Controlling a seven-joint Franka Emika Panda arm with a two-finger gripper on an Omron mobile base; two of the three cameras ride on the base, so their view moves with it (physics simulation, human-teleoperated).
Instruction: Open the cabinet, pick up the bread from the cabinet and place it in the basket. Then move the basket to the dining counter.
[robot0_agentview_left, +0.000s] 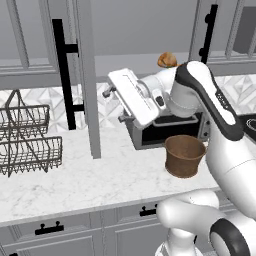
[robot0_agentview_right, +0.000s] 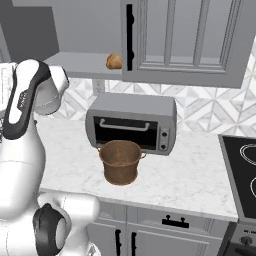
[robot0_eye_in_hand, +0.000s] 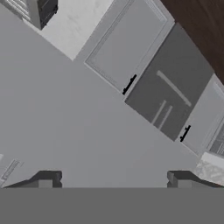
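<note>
Left base view sets the cabinet (robot0_agentview_left: 87, 75) widest of all, its left door swung out edge-on toward the camera with the black bar handle (robot0_agentview_left: 64, 75) on its face, so the grey shelf behind lies exposed; by my reading the opening step is done and the reach for the loaf comes next. Under the shelf the white marble worktop (robot0_agentview_left: 75, 180) carries a grey toaster oven (robot0_agentview_right: 132, 122) against the tiled wall, with a dark wire rack (robot0_agentview_left: 27, 142) at the far left. The arm bends up in front of the oven, its hand turned toward the open door, probably just off the handle. The basket (robot0_agentview_right: 120, 161) stands upright on the worktop just in front of the oven, mouth up, placed ready to receive a drop from above. The bread (robot0_agentview_right: 114, 61) sits on the shelf near its front edge, above the oven. In the hand view the gripper (robot0_eye_in_hand: 113, 180) has its fingertips (robot0_eye_in_hand: 46, 178) spread wide apart with nothing between them.
</note>
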